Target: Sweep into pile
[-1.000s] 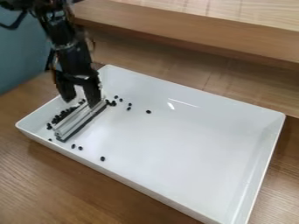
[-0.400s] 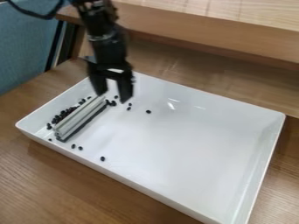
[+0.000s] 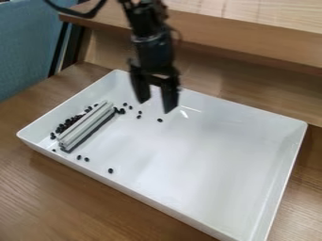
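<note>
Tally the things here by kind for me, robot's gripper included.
White rectangular tray: 1
Long grey bar: 1
Black two-finger gripper: 1
Small dark pellets: at least 15, some too bunched to count
Total: at least 18

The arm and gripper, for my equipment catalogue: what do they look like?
The arm is black and slim, with blocky joints and a dark, curving cable at its upper end. The gripper is also black, with two thick, straight fingers.

No text, label, brand, number or sign can be read anywhere in view (not so much as a single letter or digit, that is).
</note>
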Motion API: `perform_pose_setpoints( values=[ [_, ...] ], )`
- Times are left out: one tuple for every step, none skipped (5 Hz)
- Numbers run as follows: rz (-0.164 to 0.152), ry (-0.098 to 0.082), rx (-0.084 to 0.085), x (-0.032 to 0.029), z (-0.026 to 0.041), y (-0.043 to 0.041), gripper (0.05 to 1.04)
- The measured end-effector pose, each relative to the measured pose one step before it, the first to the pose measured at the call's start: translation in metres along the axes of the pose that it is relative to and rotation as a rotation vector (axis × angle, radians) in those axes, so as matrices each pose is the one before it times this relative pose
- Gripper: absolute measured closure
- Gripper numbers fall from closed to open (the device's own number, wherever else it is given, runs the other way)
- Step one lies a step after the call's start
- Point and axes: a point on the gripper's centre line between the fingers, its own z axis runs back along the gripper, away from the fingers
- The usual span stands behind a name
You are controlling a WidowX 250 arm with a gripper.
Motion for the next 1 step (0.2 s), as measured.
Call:
perform_pose_setpoints(
  values=[
    [-0.0382, 0.0172, -0.0012, 0.00341, -0.00815, -0.01335, 0.084]
  ],
)
